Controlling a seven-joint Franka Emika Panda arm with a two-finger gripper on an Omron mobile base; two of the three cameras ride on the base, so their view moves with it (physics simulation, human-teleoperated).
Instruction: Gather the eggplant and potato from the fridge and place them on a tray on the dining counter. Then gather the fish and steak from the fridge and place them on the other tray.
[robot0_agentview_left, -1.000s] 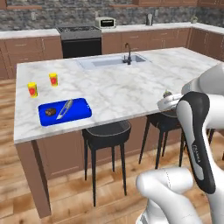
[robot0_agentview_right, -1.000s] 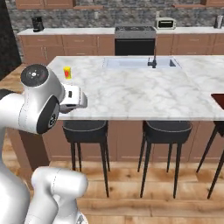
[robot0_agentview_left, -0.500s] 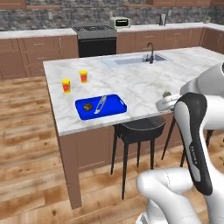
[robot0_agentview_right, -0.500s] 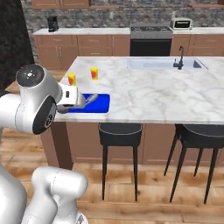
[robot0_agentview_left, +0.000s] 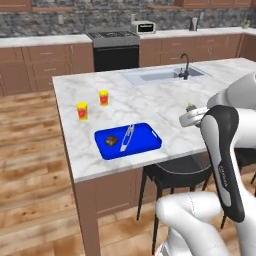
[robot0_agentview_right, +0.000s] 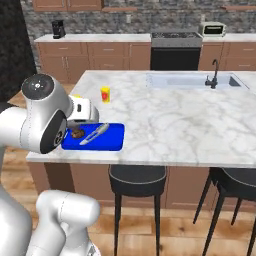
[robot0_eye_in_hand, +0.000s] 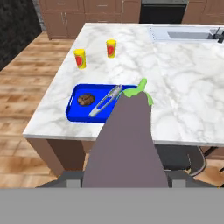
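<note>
Base has driven on since the earlier frames: whole scene shifted in both base views, and the blue tray (robot0_agentview_left: 128, 140) now sits closer and more central. Things on the counter look unmoved relative to each other; it's the cameras that moved.

Gripper (robot0_eye_in_hand: 124, 177): finger tips show on either side of the eggplant (robot0_eye_in_hand: 126, 144), which fills the lower middle of the hand view. Jaws look clamped on it, though the contact itself isn't visible. In the left base view only a small green bit shows by the wrist, probably the eggplant's stem end.

Eggplant's long axis runs along the gripper's line of sight, green stem end pointing away toward the dining counter (robot0_agentview_left: 150, 102). It's held off the counter's near edge, stem overlapping the tray's right corner in the hand view.

On the tray: a pair of tongs, slender and silvery, lying diagonally, with a small round brown item (robot0_agentview_right: 76, 133), likely the potato, just beside it, apart.

Two yellow cups (robot0_agentview_left: 82, 110) stand upright beyond the tray, well apart from it. Sink with black tap (robot0_agentview_left: 186, 65) sits further along. Black stools (robot0_agentview_right: 137, 177) tuck under the near edge. In the right base view the arm's wrist covers the tray's left end.
</note>
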